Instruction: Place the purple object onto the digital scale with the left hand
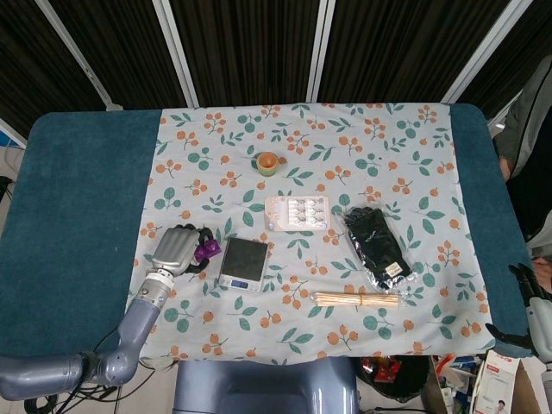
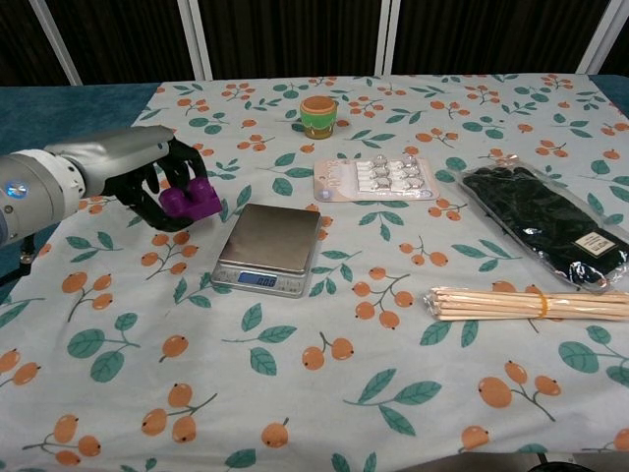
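Note:
A small purple block (image 2: 191, 201) (image 1: 205, 251) hangs a little above the cloth, held in the dark fingers of my left hand (image 2: 147, 182) (image 1: 177, 249). The hand sits just left of the digital scale (image 2: 268, 249) (image 1: 243, 263), whose steel plate is bare and whose display is lit. The block's right edge is close to the scale's left side but apart from it. My right hand (image 1: 536, 312) shows only at the far right edge of the head view, off the table, its fingers too small to read.
On the floral cloth lie a card pack of small white hooks, a black glove in a clear bag (image 2: 543, 220), a bundle of wooden sticks (image 2: 531, 303) and a small orange and green cup (image 2: 318, 116). Bare teal table (image 1: 78, 216) runs to the left.

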Motion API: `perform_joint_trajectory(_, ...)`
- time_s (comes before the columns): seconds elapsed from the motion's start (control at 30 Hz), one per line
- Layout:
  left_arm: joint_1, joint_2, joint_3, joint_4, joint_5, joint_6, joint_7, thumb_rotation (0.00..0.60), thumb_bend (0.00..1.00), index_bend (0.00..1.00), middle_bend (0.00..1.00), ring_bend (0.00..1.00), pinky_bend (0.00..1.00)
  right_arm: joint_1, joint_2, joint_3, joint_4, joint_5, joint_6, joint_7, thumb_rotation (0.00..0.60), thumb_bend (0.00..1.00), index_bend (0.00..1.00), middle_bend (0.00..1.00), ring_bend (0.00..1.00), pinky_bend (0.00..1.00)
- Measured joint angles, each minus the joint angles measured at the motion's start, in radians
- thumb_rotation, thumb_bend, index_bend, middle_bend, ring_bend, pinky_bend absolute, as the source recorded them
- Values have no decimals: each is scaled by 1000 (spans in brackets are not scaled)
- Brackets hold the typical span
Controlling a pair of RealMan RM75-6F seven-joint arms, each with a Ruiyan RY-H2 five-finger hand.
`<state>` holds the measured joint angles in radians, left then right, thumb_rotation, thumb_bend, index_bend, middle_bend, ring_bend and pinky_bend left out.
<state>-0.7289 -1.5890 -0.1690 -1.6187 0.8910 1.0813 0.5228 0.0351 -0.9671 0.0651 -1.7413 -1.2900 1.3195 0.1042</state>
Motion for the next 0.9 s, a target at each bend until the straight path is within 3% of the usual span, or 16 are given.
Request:
perform_joint_trajectory(0.27, -22, -17, 3, 28, 131, -16, -47, 600, 421, 430, 508, 288, 343, -1, 0, 0, -1, 2, 0, 0, 600, 84, 11, 10, 159, 191)
perform_joint_trajectory(0.57, -83, -86, -3, 116, 127, -103, -41, 600, 413, 417, 501, 288, 342, -2, 1, 1, 1, 2, 3, 4, 600, 85, 11, 10, 159, 191)
perform_joint_trajectory(0.73, -101, -107, 1, 131, 118, -119, -13, 600, 285, 339, 456, 275, 338, -1, 2, -1, 2, -1, 0, 5, 600, 85, 11, 16, 159, 190)
perform_joint_trajectory(0.8, -105, -108, 8, 133, 120, -115, 15, 600, 192, 293, 407, 258, 336, -1, 2, -1, 3, -1, 0, 5, 600, 85, 12, 23, 160, 191)
perform_joint_trajectory(0.9, -109, -110, 17, 132, 118, -102, 65, 600, 129, 260, 346, 233, 324, 0, 2, -1, 3, -2, -1, 6, 600, 85, 12, 24, 160, 190)
